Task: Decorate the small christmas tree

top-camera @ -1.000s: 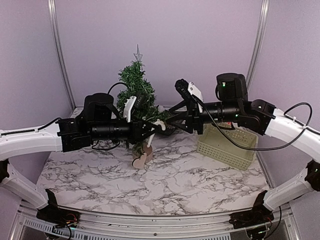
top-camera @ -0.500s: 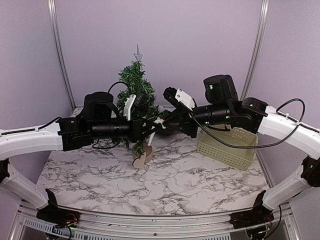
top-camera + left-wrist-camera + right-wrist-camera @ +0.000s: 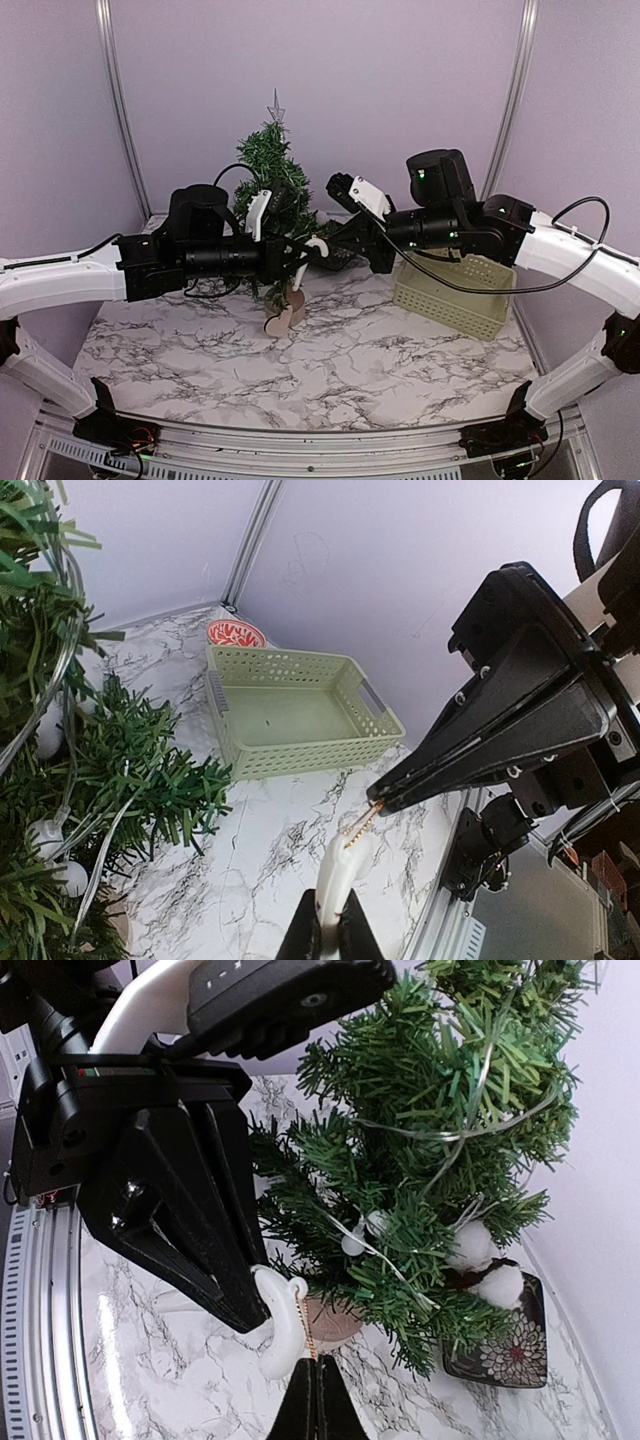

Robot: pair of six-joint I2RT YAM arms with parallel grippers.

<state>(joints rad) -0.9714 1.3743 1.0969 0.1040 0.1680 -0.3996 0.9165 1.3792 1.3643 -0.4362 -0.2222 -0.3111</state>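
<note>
The small christmas tree (image 3: 275, 185) stands at the back left on a round wood base (image 3: 284, 320), strung with white beads and wire. My left gripper (image 3: 303, 256) is shut on a white candy-cane ornament (image 3: 340, 875), held in the air to the right of the tree. A thin gold string loop (image 3: 362, 823) runs from the ornament's hook. My right gripper (image 3: 330, 248) is shut on that gold string (image 3: 310, 1325), tip to tip with the left one. In the right wrist view the ornament (image 3: 278, 1330) hangs in front of the tree (image 3: 440, 1160).
A pale green slotted basket (image 3: 455, 290) sits at the right and looks empty in the left wrist view (image 3: 300, 715). A red patterned bowl (image 3: 236, 633) lies behind it. A dark flowered dish (image 3: 500, 1345) sits beside the tree's base.
My right gripper has closed on the gold string of the ornament held by my left gripper. The left arm and the tree have stayed put.
</note>
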